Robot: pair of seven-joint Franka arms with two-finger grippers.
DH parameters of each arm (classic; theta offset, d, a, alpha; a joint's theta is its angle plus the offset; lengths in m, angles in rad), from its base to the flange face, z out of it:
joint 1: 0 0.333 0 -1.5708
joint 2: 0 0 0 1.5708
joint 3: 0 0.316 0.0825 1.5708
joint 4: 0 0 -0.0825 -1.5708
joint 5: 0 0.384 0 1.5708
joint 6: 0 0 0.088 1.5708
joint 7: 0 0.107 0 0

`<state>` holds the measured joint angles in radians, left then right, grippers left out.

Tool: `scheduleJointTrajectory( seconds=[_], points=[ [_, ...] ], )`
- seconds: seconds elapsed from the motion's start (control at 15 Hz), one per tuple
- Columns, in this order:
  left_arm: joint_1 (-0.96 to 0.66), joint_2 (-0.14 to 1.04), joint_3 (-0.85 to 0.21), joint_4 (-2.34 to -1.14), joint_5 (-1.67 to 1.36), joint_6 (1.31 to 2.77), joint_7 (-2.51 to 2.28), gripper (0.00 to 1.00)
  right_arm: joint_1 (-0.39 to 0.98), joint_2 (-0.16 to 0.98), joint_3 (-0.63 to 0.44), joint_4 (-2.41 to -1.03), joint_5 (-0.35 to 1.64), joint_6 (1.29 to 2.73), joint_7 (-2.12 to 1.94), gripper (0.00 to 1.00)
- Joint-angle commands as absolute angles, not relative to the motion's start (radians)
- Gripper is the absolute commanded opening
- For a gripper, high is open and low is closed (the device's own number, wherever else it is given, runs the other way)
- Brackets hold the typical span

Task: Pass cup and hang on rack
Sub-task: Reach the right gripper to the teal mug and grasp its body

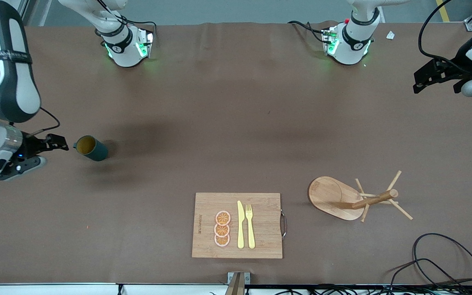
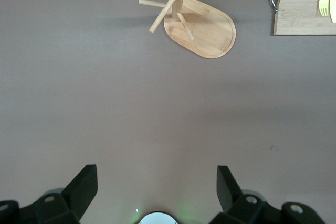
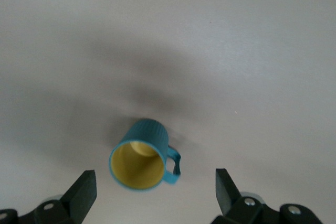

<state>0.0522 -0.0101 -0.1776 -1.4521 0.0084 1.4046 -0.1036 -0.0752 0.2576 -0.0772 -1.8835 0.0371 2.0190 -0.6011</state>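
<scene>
Open left hand at bottom edge; rack upright at top centre; cutting board at upper right corner.

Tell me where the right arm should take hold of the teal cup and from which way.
Judging by its pose, grip the cup across its rim and wall from above: it stands upright, mouth open upward, below the open right end effector. Keep the fingers clear of the small side handle.

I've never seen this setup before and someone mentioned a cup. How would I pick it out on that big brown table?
Start at the wooden cutting board near the front camera's edge of the table, then look toward the right arm's end. There, farther from the camera than the board, the cup stands alone beside the open right gripper. It is the only dark teal thing, a small mug with a yellowish inside and a side handle.
</scene>
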Motion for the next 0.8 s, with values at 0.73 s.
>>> scheduleJointTrajectory(
  seconds=[0.73],
  points=[
    [0.044,0.023,-0.196,-1.434,0.008,1.397,-0.117,1.00,-0.104,0.308,-0.067,-2.091,0.061,2.201,-0.727,0.91]
  ],
)
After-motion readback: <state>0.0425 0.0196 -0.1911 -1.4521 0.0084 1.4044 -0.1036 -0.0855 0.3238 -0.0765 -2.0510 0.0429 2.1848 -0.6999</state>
